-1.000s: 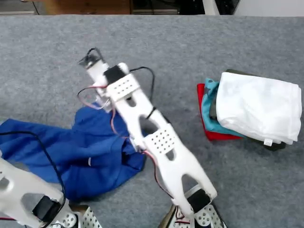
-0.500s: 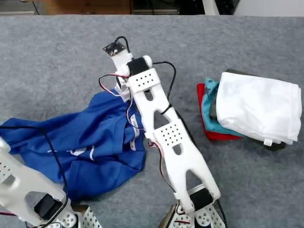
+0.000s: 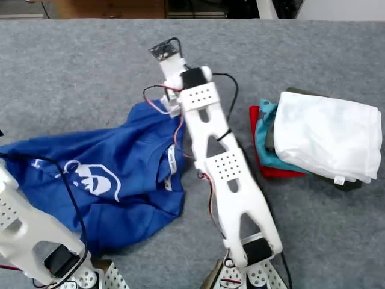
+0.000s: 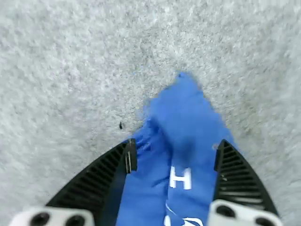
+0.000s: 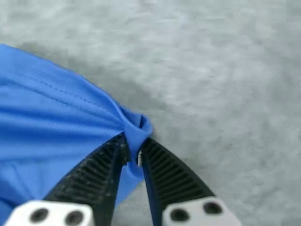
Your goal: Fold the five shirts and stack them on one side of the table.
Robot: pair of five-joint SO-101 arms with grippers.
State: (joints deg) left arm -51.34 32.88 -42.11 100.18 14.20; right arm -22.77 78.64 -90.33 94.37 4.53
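One blue shirt lies crumpled near the table's front left corner, and four folded shirts are stacked at its right edge. Left wrist view: the left gripper stands wide, astride blue cloth. Right wrist view: the right gripper pinches a shirt fold.

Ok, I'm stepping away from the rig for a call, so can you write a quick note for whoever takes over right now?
Right pincer: shut on an edge of the blue shirt.
Left pincer: open, jaws either side of another part of that shirt.
The blue shirt lies unfolded and rumpled, logo up, on the grey table.
Done: a stack of folded shirts at the table's side, white on top, with teal, red and dark edges beneath.
Left: fold the blue shirt and add it to the stack.
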